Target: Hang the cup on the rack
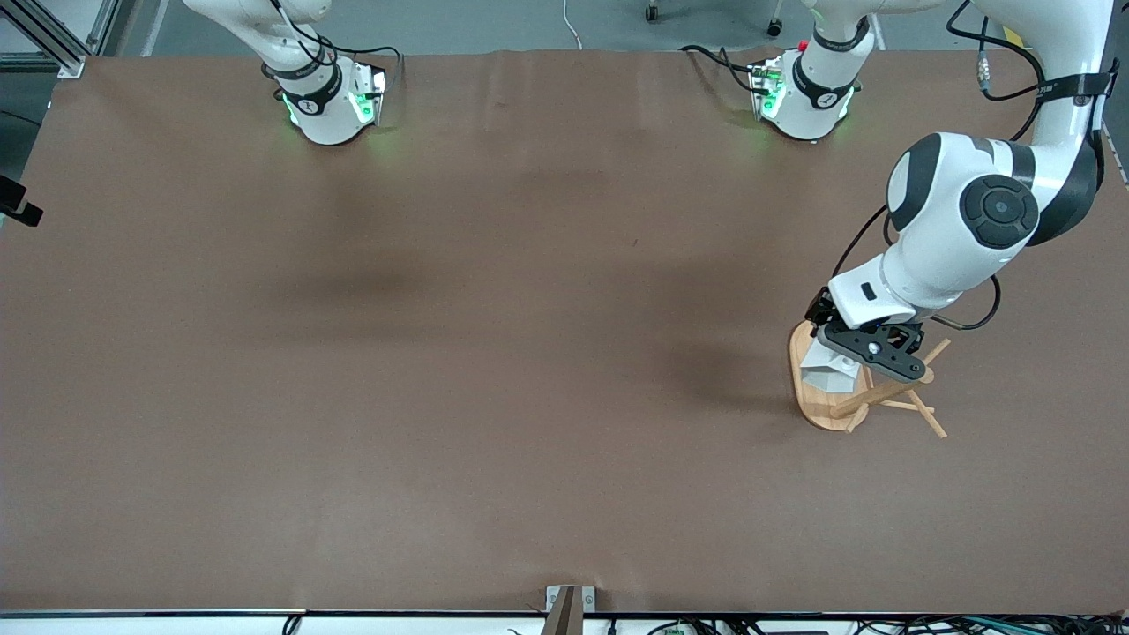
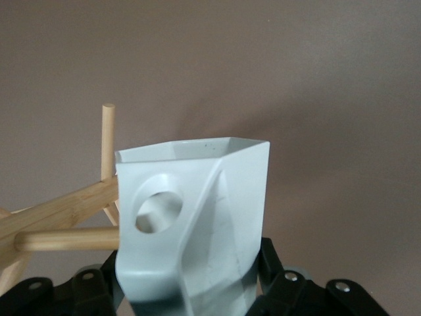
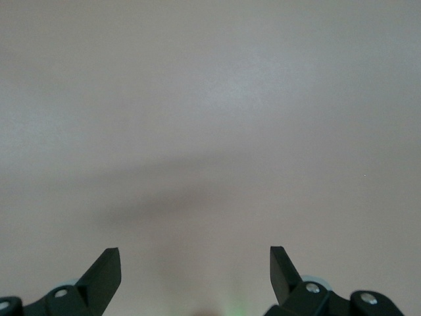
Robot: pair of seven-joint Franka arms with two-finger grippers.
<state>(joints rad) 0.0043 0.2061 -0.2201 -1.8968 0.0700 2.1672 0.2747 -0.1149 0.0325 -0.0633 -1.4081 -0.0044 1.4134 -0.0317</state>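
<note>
My left gripper [image 1: 869, 353] is shut on the white faceted cup [image 1: 829, 370] and holds it over the oval base of the bamboo rack [image 1: 816, 410], at the left arm's end of the table. In the left wrist view the cup [image 2: 197, 224] sits between the black fingers [image 2: 276, 276], with the round hole of its handle facing the rack [image 2: 59, 214]. One peg [image 2: 66, 238] ends at the handle's edge, just below the hole. My right gripper [image 3: 195, 263] is open and empty over bare table; only a black fingertip of it shows at the left edge of the front view.
The rack's thin pegs [image 1: 926, 414] stick out toward the front camera and toward the left arm's end. The brown table [image 1: 494, 353] holds nothing else. The two arm bases [image 1: 326, 97] stand along the edge farthest from the front camera.
</note>
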